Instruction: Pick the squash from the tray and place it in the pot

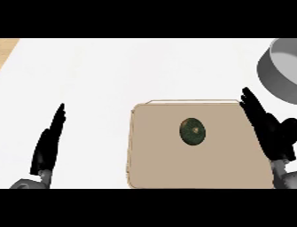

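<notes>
Right hand and left hand, fingers straight, empty, flanked the tray; pickup seemed pending, the squash needing a leftward reach.

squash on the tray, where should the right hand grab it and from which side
Probably around its middle, across its short side-to-side width. The squash looks oval, longer up the view, and lies alone near the middle of the tray with bare surface all round. Come from above and the right: the open right hand is at the tray's right edge, on the same side as the pot.
</notes>
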Available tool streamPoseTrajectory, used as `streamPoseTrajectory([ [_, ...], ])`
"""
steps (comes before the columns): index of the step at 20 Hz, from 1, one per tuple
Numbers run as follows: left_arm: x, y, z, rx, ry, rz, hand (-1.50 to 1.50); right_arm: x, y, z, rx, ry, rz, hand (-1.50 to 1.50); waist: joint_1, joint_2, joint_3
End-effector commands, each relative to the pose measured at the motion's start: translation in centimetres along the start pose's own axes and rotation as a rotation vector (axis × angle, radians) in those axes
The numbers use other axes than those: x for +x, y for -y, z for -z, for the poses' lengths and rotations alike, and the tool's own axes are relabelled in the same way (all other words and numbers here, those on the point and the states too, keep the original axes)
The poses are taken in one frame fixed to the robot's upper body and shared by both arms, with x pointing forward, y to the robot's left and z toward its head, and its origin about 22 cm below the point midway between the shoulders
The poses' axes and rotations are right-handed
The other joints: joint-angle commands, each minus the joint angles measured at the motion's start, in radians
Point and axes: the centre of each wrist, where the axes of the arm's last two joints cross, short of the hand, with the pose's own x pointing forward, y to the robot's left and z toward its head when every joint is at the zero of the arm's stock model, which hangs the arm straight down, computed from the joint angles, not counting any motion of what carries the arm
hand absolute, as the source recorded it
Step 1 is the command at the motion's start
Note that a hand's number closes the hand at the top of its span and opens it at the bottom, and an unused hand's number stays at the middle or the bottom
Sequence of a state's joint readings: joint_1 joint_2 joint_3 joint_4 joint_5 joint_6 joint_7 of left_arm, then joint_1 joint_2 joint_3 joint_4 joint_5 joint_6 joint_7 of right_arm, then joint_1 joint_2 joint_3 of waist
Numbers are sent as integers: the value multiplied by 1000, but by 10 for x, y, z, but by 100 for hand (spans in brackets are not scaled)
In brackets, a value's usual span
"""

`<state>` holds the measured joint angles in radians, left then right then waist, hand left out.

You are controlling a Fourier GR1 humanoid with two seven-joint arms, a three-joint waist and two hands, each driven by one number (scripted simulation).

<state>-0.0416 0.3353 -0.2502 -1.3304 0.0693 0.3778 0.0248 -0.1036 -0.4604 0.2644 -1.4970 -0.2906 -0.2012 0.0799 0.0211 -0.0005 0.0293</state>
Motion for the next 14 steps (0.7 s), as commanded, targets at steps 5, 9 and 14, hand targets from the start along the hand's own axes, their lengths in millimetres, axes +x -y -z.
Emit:
streamPoseTrajectory([
  [5, 38, 6, 3, 45, 196, -174, 0, 90, 21, -11, -178, 810, -113, 150, -88, -57, -30],
  [9, 44, 8, -4, 58, 238, -277, 0, 23, 70, -37, -742, 568, -293, -150, -136, -36, -29],
  [14, 48, 5, -13, -4, 300, -293, 0, 17, -23, -80, -695, 921, -255, -150, -66, -18, -28],
])
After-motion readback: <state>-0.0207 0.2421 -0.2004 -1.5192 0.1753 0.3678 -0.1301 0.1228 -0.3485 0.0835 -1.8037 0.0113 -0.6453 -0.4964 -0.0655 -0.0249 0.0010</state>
